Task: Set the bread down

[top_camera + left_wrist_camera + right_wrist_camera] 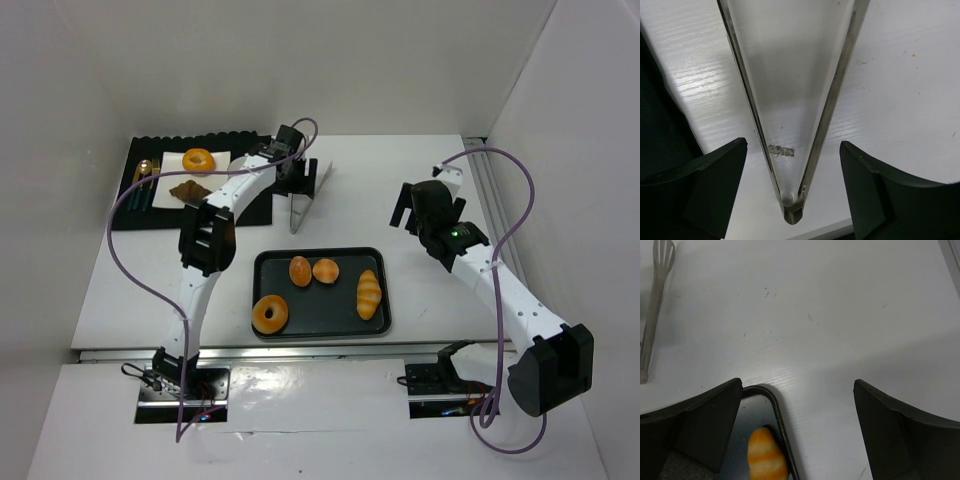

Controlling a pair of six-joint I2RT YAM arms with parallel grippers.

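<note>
A black tray (pixel 300 325) near the table's front holds a glazed donut (pixel 270 314), two round buns (pixel 300 270) (pixel 326 270) and a striped croissant (pixel 369 294). A white plate (pixel 180 163) on a black mat (pixel 140 215) at the back left holds another donut (pixel 198 159) and a brown pastry (pixel 188 191). Metal tongs (pixel 300 208) lie on the table behind the tray. My left gripper (pixel 792 187) is open, with its jaws on either side of the tongs' hinge end (pixel 791 210). My right gripper (pixel 797 430) is open and empty high above the bare table, behind and to the right of the tray.
Cutlery (pixel 146 180) lies on the mat left of the plate. White walls enclose the table on three sides, and a metal rail (pixel 497 200) runs along the right wall. The tongs' slotted tip (pixel 662 255) shows at the top left of the right wrist view.
</note>
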